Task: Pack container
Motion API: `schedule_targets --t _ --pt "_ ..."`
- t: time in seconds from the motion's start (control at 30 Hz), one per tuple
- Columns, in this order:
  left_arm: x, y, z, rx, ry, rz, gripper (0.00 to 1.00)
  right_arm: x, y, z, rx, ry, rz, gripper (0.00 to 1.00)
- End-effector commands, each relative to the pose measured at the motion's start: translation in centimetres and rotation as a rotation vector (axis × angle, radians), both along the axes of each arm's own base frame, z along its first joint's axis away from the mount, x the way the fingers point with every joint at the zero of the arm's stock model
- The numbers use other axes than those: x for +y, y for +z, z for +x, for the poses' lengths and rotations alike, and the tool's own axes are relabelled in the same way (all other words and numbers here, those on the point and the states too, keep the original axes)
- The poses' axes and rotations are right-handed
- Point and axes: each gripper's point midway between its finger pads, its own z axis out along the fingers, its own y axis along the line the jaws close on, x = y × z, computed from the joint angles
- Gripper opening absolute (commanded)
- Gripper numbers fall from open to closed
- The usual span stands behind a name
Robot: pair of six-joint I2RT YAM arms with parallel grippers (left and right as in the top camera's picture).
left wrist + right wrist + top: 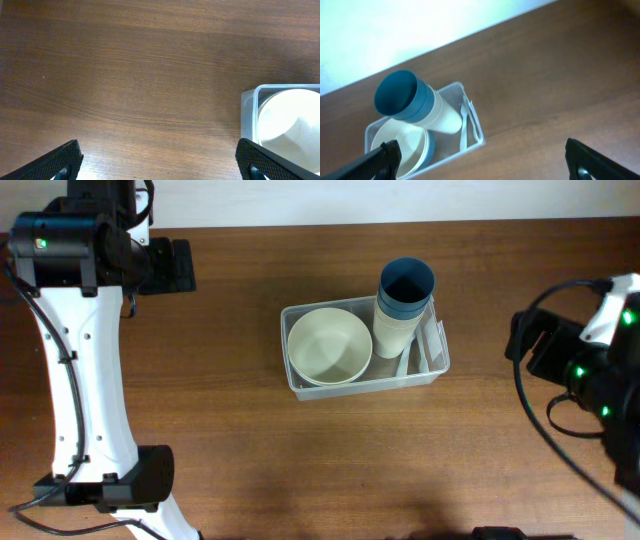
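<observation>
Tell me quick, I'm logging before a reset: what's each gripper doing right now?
Left gripper: open, holding nothing.
Right gripper: open, holding nothing.

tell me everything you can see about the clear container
The container is a clear plastic rectangular bin with rounded corners and a thick rim, sitting flat near the middle of the wooden table. Inside, a cream bowl fills one end; a leaning stack of cups, blue on top, and thin white plastic pieces take the other.
</observation>
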Motion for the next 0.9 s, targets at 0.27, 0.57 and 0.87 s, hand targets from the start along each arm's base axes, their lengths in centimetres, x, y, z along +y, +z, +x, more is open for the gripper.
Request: schedule_targets --t 0.27,0.57,0.87 --pt "0.0 -0.2 -0.1 0.006 0.010 -0.014 1.00 0.0 -4.9 -3.8 -0.238 0.045 -0.120 0.99" --pt "0.0 -0.2 -0.1 0.006 0.010 -0.014 1.00 1.1 -13.6 -8.0 -0.235 0.132 -0.163 0.99" --pt "0.0 -0.2 -0.1 0.005 0.010 -0.015 1.00 1.7 -21.1 -8.6 -0.223 0.166 -0.141 0.99"
